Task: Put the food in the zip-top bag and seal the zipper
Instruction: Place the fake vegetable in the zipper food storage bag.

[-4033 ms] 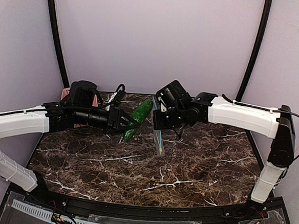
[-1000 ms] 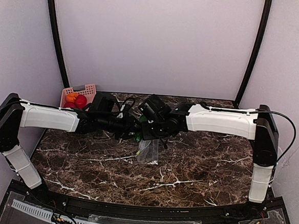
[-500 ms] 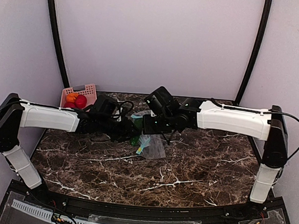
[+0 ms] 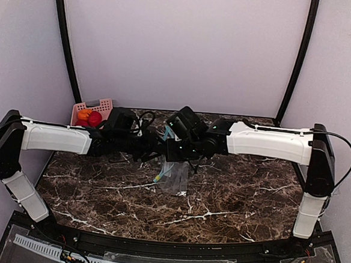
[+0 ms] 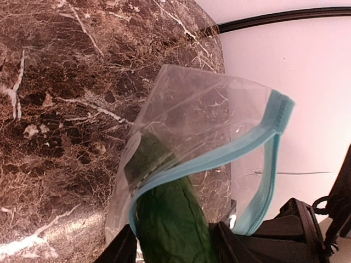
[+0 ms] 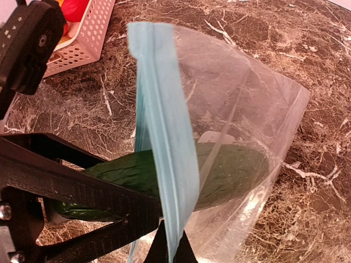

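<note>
Right gripper (image 6: 169,247) pinches the zipper (image 6: 164,148), hanging the zip-top bag (image 5: 203,115) over the marble table (image 4: 249,197). The cucumber (image 5: 173,219) sits half inside, flanked by the left gripper (image 5: 173,249); clamped or loosened cannot be told. Risk: released this shallow, the cucumber may tip back out.

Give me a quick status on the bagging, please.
Right gripper shut on bag at blue edge, mouth open. Left gripper around cucumber, partly inside bag; grip unclear. Fruit in pink basket. Nothing in the way.
</note>
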`<act>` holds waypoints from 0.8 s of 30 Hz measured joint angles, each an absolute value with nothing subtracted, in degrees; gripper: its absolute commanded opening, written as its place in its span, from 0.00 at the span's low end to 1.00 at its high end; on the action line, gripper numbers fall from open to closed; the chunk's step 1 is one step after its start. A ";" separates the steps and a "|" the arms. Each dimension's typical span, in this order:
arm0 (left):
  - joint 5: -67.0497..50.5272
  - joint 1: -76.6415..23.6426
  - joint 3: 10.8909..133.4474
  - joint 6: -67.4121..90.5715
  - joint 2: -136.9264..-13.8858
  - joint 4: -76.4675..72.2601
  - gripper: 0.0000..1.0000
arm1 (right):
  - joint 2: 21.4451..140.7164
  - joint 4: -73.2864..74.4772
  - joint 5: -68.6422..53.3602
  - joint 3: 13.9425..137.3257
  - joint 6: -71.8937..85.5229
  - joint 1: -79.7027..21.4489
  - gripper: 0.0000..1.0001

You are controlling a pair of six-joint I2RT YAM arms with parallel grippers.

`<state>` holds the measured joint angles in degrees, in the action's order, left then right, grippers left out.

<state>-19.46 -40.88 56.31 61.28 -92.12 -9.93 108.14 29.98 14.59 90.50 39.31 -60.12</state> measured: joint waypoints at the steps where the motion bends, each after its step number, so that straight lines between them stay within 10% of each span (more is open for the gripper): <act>1: -19.46 -40.88 56.31 61.56 -92.07 -10.33 0.48 | 108.29 30.00 14.57 90.50 39.35 -60.16 0.00; 24: -24.73 -40.82 58.65 49.08 -89.32 2.70 0.84 | 108.44 31.27 14.52 90.45 41.36 -59.29 0.00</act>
<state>-24.73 -40.82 58.65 49.08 -89.32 2.70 108.44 31.27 14.52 90.45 41.36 -59.29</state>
